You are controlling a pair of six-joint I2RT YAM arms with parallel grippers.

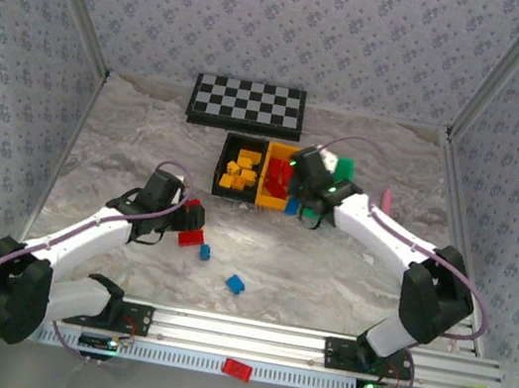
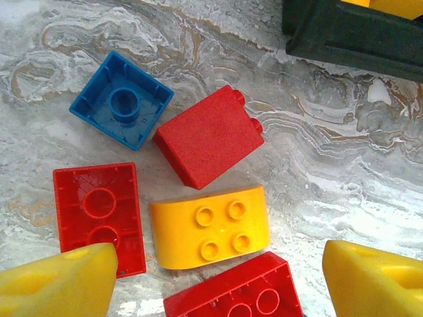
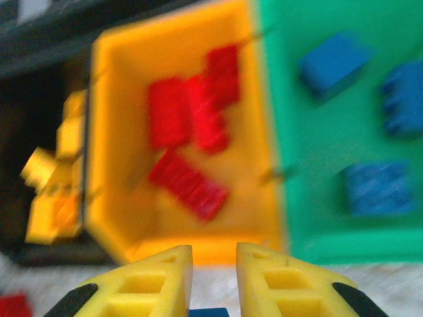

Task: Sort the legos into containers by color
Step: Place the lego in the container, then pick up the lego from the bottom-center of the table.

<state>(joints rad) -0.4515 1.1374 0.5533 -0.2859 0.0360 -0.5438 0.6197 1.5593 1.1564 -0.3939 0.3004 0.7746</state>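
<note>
You have nothing to read here: no text, label, brand, number or sign is legible in any of the views.

The table [image 1: 123, 140] is bare by both far corners. The black bin [image 1: 235, 195], yellow bin [image 3: 125, 72] and green bin [image 3: 317, 165] stand wall to wall, and the right gripper [image 3: 213, 249], pinching a blue brick [image 3: 208, 312], hangs at their near walls. Below the left gripper [image 2: 218, 267], its fingers [image 2: 59, 284] spread wide, red bricks [image 2: 99, 214] crowd a yellow brick [image 2: 211, 228].
</note>
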